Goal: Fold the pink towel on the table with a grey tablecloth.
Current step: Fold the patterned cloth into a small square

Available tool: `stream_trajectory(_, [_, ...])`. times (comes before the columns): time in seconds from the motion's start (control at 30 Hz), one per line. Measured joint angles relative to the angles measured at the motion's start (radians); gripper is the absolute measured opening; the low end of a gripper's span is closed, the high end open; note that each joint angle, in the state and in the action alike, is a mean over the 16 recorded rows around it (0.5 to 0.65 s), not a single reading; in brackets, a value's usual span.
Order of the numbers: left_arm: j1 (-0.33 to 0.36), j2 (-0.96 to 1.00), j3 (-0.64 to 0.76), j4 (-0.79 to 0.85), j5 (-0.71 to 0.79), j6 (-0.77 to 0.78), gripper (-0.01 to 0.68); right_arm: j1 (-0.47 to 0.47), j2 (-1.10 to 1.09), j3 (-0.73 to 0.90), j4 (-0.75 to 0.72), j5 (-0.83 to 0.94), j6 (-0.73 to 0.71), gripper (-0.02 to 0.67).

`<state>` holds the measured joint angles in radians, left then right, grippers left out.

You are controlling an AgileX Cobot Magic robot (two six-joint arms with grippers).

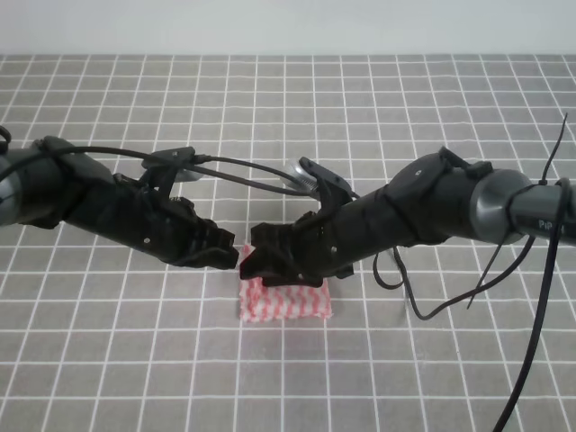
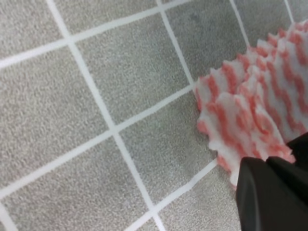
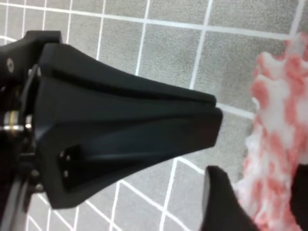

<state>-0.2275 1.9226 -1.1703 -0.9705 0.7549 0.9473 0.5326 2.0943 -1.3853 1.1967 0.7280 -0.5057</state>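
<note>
The pink towel [image 1: 284, 301] lies bunched in layers on the grey-gridded counter [image 1: 108, 351]; the right arm's jaws are spread.

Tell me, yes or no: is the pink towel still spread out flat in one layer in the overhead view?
No. The pink towel lies as a small, thick folded bundle on the grey tablecloth.

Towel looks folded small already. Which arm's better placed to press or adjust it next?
Right, probably. The right gripper sits over the pink towel's back edge; the left gripper ends beside its corner, off the cloth.
</note>
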Motion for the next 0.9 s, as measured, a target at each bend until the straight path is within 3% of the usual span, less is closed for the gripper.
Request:
stream_trajectory(0.13, [0.0,-0.01,-0.003,-0.008,0.003,0.005,-0.003,-0.021,-0.001,0.0,0.016,0.041,-0.012,0.245])
stream_trajectory(0.33, [-0.012,-0.026,-0.027,-0.018,0.019,0.013,-0.003,-0.064,-0.003,0.0,-0.014,0.109,-0.009,0.128])
stream_trajectory(0.57, [-0.072,-0.04,-0.075,0.014,0.019,0.001,-0.003,-0.101,-0.01,0.0,-0.116,0.148,0.039,0.01])
stream_trajectory(0.9, [-0.152,0.007,-0.11,0.133,0.0,-0.081,-0.003,-0.108,-0.031,0.0,-0.256,0.141,0.112,-0.015])
